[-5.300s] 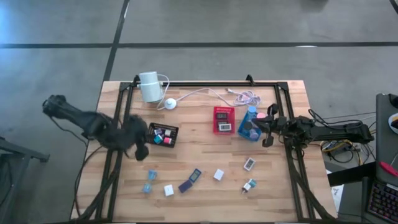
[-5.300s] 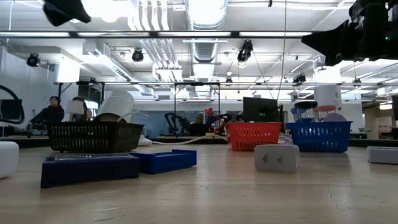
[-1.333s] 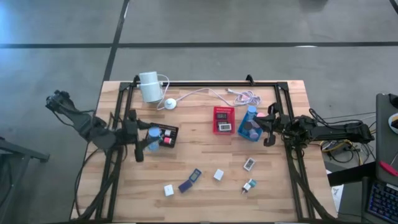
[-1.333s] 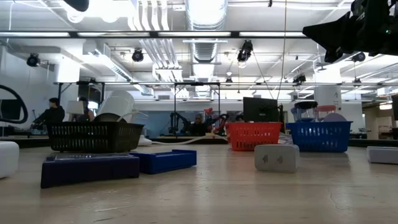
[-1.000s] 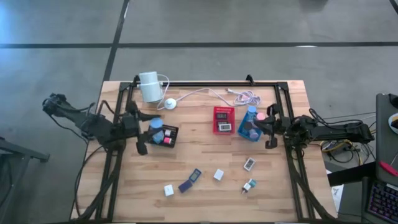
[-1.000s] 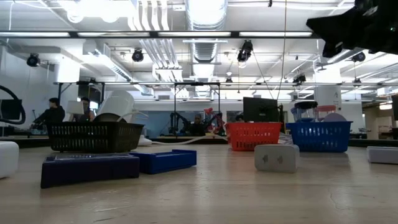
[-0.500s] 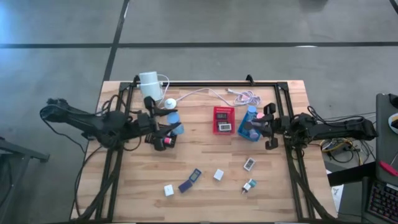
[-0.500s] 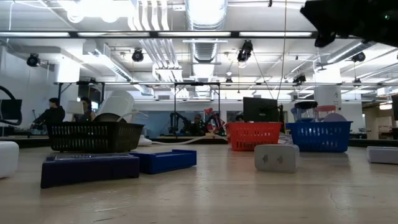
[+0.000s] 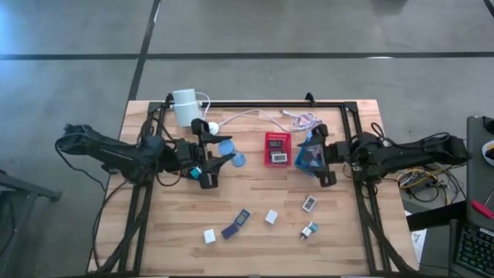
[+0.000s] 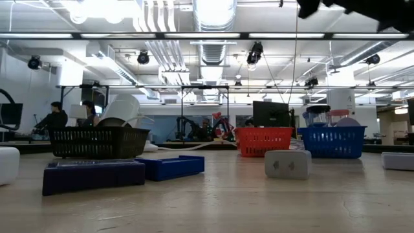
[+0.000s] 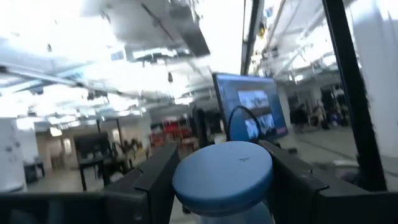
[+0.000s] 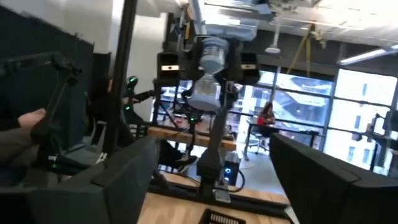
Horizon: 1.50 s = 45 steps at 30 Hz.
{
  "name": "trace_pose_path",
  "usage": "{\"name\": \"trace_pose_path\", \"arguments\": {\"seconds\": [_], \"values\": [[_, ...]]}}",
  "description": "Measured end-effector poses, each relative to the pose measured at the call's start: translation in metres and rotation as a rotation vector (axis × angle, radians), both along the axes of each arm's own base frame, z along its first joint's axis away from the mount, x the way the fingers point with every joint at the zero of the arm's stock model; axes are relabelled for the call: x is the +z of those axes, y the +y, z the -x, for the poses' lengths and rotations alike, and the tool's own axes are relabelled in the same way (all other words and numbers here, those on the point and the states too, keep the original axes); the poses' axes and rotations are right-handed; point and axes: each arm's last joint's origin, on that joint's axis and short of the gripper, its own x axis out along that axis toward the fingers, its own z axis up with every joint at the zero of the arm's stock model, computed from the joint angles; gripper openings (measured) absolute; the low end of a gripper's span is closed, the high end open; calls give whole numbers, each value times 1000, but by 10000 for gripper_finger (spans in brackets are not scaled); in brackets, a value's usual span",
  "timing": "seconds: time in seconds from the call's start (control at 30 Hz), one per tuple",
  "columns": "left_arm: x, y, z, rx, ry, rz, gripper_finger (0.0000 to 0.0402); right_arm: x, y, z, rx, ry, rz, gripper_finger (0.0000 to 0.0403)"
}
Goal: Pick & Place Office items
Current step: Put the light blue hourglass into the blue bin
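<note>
Left gripper is raised over the table's left-centre, reaching toward the middle, its fingers clamped on a round blue-capped item; the left wrist view shows the same blue cap held tight between the two dark fingers. The black tray lies mostly hidden beneath this gripper. Right gripper sits over the blue tray at the table's right-centre, jaws spread wide with nothing between them; the right wrist view shows its fingers far apart, and the left arm's item in the distance. The red tray lies between the two grippers, with small pieces inside it. Loose office items remain on the near half of the wooden table: a white cube, a purple piece, a dark blue piece, another white cube, a white rectangular piece and a teal-and-white piece. A white cylinder with its cable stands at the far left.
</note>
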Motion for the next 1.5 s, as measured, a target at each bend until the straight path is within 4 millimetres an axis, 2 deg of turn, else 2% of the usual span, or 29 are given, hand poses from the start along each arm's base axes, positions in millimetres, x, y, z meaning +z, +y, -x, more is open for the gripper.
{"name": "trace_pose_path", "arguments": {"seconds": [0.13, 0.4, 0.67, 0.97, 1.07, 1.23, 1.5], "values": [[1, -1, -5, 15, -97, -3, 196, 17, 2, -26, -13, -3, 102, 329], [6, 7, -6, 84, -232, 60, 196, 49, 9, -85, -202, -62, 314, 327], [13, 13, -1, 93, -324, 103, 196, 65, 9, -144, -336, -43, 351, 327], [11, 14, -3, 94, -394, 125, 196, 73, 7, -187, -487, -42, 310, 327], [10, 15, -5, 142, -385, 115, 196, 71, 7, -190, -504, -32, 303, 327], [10, 14, -5, 113, -396, 109, 196, 70, 6, -179, -508, -84, 284, 327], [10, 16, -8, 60, -369, 4, 196, 65, 7, -167, -320, -217, 191, 327]]}}
